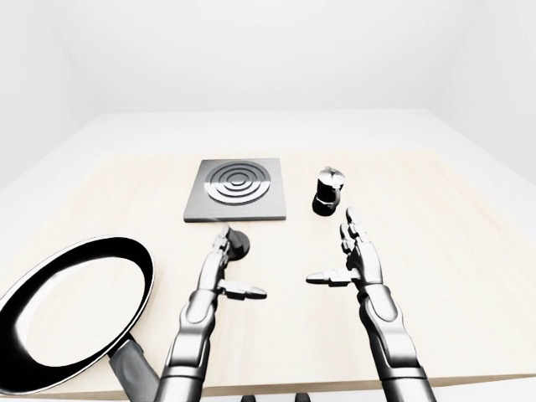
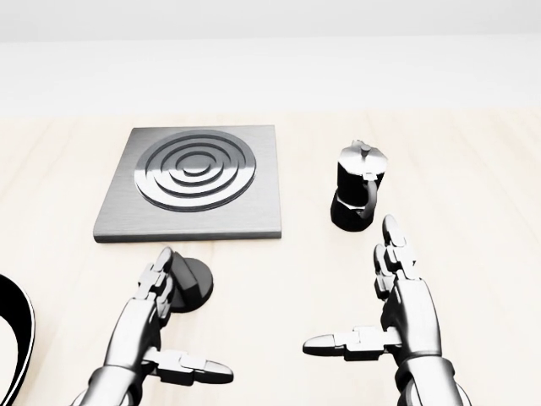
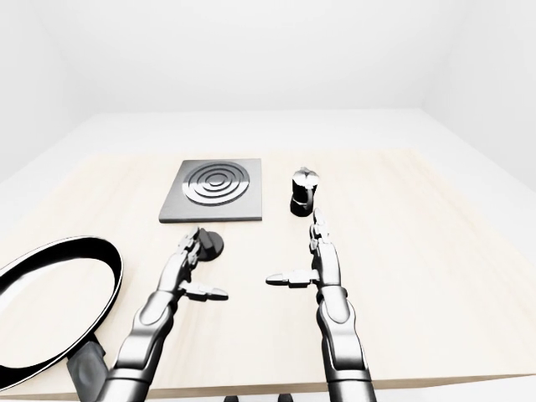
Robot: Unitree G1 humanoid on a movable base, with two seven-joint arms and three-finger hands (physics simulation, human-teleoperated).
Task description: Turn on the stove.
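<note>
With the stove (image 2: 193, 182) lying left of centre on the surface (image 2: 473, 211) and its round dark knob (image 2: 193, 283) just near of it, the open left robot hand (image 2: 156, 326) hovers beside the knob, seemingly approaching, and must next close and twist, while the right robot hand (image 2: 385, 313) idles open.

Left hand (image 2: 156, 326) and right hand (image 2: 397, 309) reach forward, fingers straight, thumbs pointing inward.
</note>
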